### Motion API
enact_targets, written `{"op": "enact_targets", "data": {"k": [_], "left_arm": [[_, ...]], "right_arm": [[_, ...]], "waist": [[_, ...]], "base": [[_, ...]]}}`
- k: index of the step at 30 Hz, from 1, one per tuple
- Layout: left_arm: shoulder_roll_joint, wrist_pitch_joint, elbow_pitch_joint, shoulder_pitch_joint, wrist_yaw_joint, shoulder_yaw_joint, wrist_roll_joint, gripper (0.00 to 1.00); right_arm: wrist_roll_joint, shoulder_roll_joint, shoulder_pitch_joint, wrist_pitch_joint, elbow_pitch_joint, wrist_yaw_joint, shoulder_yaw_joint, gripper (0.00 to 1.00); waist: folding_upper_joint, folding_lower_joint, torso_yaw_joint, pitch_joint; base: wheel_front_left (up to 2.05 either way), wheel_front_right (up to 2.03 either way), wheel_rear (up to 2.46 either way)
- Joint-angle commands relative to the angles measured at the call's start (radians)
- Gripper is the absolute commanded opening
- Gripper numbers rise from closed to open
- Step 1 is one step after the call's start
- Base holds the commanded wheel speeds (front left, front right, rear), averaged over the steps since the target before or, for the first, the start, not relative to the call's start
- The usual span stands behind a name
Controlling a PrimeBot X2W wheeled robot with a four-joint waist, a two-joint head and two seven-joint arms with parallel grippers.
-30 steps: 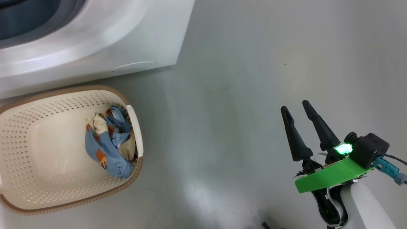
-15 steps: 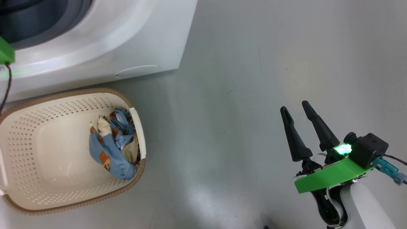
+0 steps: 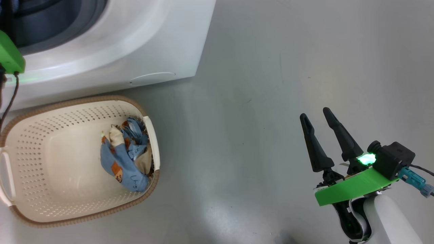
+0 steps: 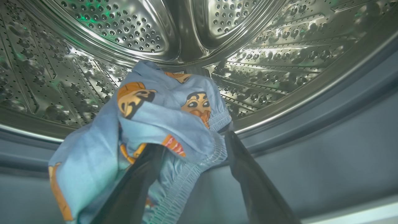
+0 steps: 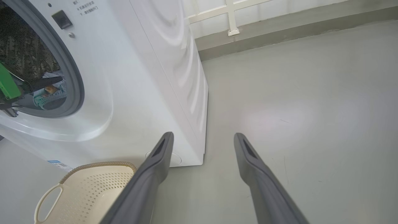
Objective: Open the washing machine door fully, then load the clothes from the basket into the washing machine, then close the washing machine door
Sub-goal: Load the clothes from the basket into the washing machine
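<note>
Left pincer (image 4: 192,140) is inside the drum (image 4: 124,25), jaws apart, with a blue garment (image 4: 149,124) draped over one finger. To shed it cleanly, I'd tip the fingers down and draw straight back, clear of the gasket (image 4: 311,140). In the head view, more clothes (image 3: 123,159) lie in the basket (image 3: 101,98) at 8 o'clock. The right pincer (image 3: 314,114), open and empty, hangs at 4 o'clock.

Basket (image 3: 81,217) stands on the floor (image 3: 254,101), just before the washing machine (image 3: 135,40). Clothes (image 3: 125,159) lie in it against its right wall. One garment (image 4: 155,109) hangs inside the drum (image 4: 279,46) (draped over the left gripper (image 4: 192,143)). Right gripper (image 3: 314,113) is over the floor, well right of the basket.
</note>
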Motion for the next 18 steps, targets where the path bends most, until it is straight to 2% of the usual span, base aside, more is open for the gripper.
{"op": "enact_targets", "data": {"k": [1,10,18], "left_arm": [[0.041,-0.007,-0.01,-0.029,-0.001,0.005,-0.008,1.0],[0.023,-0.04,-0.009,0.008,-0.001,-0.018,-0.069,1.0],[0.001,-0.063,-0.068,0.081,-0.002,-0.01,-0.135,1.0]], "right_arm": [[0.004,-0.01,0.017,-0.012,-0.018,0.002,0.017,1.0],[0.004,-0.018,0.024,-0.012,-0.015,0.002,0.012,1.0],[0.005,-0.031,0.025,-0.012,-0.01,0.002,0.004,1.0]], "waist": [[-0.0001,-0.0001,0.005,-0.006],[-0.0001,-0.0001,0.035,-0.041],[-0.0001,-0.0001,0.063,-0.074]], "base": [[0.0,0.0,0.0],[0.0,0.0,0.0],[0.0,0.0,0.0]]}}
